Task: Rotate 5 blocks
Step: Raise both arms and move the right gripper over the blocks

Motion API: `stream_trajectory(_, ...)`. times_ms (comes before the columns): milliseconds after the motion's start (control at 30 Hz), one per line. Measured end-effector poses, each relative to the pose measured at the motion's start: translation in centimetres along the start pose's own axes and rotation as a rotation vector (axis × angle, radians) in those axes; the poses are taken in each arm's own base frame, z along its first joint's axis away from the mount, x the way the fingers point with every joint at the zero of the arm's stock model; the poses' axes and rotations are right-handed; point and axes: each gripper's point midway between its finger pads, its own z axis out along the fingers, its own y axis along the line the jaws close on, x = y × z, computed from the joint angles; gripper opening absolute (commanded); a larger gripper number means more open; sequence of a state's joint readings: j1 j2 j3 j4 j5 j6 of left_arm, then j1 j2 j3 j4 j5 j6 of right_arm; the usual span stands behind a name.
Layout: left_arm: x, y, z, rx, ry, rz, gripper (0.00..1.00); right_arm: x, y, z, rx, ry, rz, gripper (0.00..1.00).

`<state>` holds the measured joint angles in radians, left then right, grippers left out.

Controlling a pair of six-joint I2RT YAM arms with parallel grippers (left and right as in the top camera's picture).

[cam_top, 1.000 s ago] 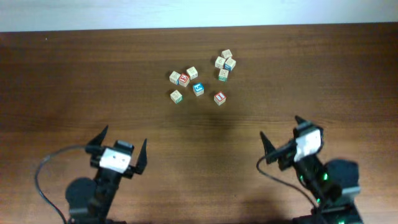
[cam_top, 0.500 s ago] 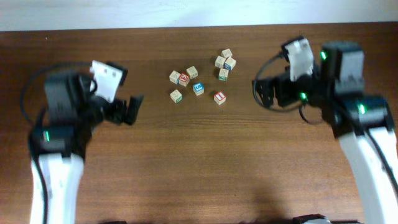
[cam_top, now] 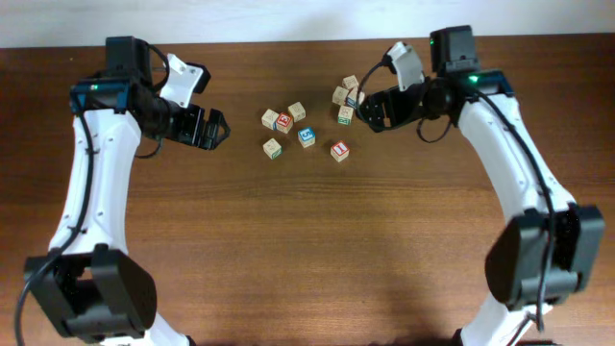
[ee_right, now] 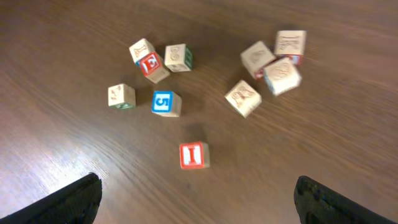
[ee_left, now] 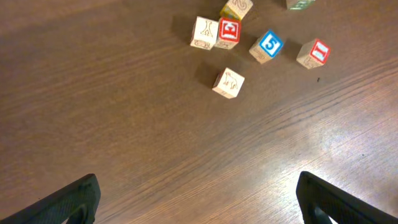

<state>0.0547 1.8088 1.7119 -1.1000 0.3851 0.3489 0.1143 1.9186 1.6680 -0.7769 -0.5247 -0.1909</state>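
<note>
Several small pale-wood letter blocks lie scattered at the far middle of the table. A left group holds a plain block, a red-marked one, a blue "5" block and a green-marked one. A red "I" block sits alone in front. My left gripper hangs open to the left of them, with the blocks well ahead of its fingers. My right gripper is open beside the right cluster; the red "I" block lies just ahead of its jaws.
The right cluster of blocks sits close together, one of them with a blue side. The brown wooden table ends at a pale wall along the far edge. Both white arms reach in from the near side.
Both arms have swung up from the near edge toward the far side and now flank the blocks. The grippers stay open. No block has moved.
</note>
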Motion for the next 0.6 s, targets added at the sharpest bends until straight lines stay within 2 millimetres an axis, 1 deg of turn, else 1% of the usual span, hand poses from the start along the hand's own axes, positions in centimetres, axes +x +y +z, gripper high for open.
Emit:
stream_trajectory(133,0.1,0.1,0.3,0.003,0.006,-0.003,0.99,1.5,-0.1,3.8,-0.046,0.056,0.015,0.67)
stream_trajectory(233,0.1,0.1,0.2,0.003,0.005,-0.002,0.99,3.3,0.2,6.9,-0.046,0.129,0.014,0.64)
stream_trajectory(300,0.1,0.1,0.2,0.003,0.005,-0.002,0.99,4.5,0.4,8.8,-0.005,0.182,0.0,0.63)
stream_trajectory(400,0.1,0.1,0.2,0.003,0.005,-0.002,0.99,5.4,0.5,10.4,0.109,0.231,-0.035,0.63)
stream_trajectory(500,0.1,0.1,0.2,0.003,0.005,-0.002,0.99,5.6,0.9,11.1,0.196,0.251,-0.073,0.63)
stream_trajectory(533,0.1,0.1,0.2,0.003,0.005,-0.002,0.99,5.6,1.1,11.2,0.21,0.254,-0.083,0.6)
stream_trajectory(567,0.1,0.1,0.2,0.003,0.005,-0.003,0.99,5.6,1.3,11.3,0.226,0.257,-0.092,0.47)
stream_trajectory(600,0.1,0.1,0.2,0.003,0.005,-0.002,0.99,5.7,1.3,11.4,0.238,0.259,-0.091,0.4)
